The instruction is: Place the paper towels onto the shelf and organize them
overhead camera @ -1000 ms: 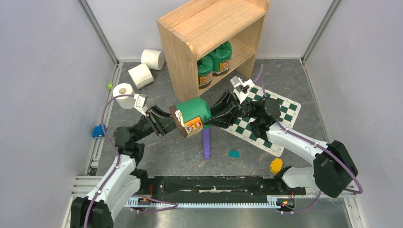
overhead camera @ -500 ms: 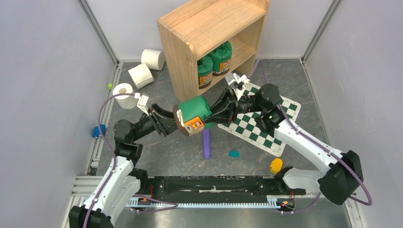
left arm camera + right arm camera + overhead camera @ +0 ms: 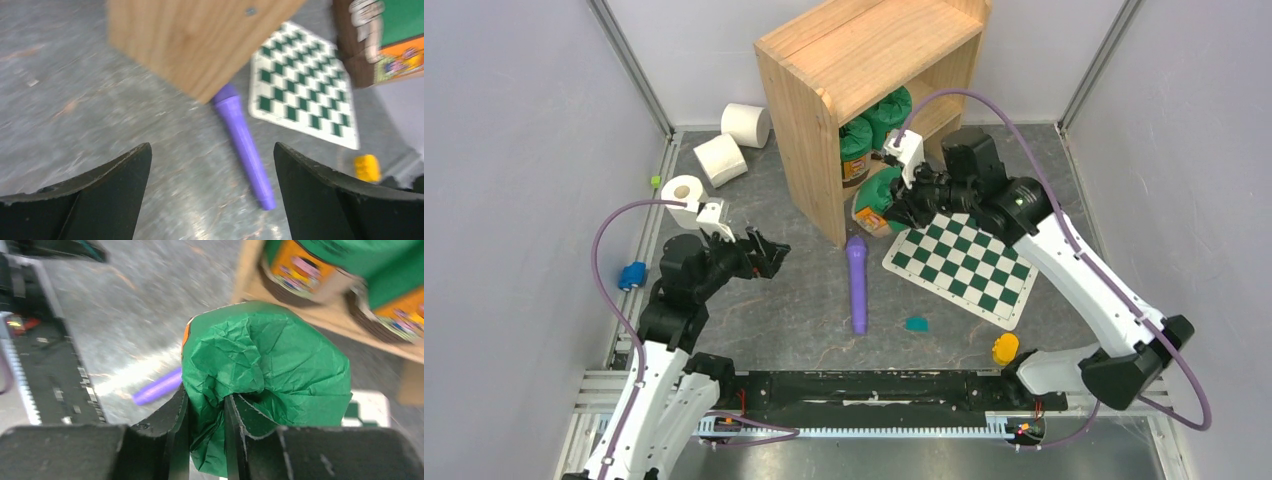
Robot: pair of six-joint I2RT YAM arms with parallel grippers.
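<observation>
Our right pincer (image 3: 206, 407) is clamped on the crumpled green end of a green canister (image 3: 270, 355), just in front of the shelf's (image 3: 799, 110) lower tier. Our left pincer (image 3: 211, 150) hangs with its fingers spread apart, holding nothing, left of the shelf. The three paper towels (image 3: 720, 159) sit on the counter (image 3: 764, 310), left of the shelf.

Grey counter (image 3: 764, 310) carries: shelf (image 3: 804, 130), three rolls (image 3: 720, 159) far left, checkered board (image 3: 969, 265), purple tube (image 3: 857, 285), teal bit (image 3: 916, 323), yellow bit (image 3: 1004, 348), blue bit (image 3: 632, 274).
</observation>
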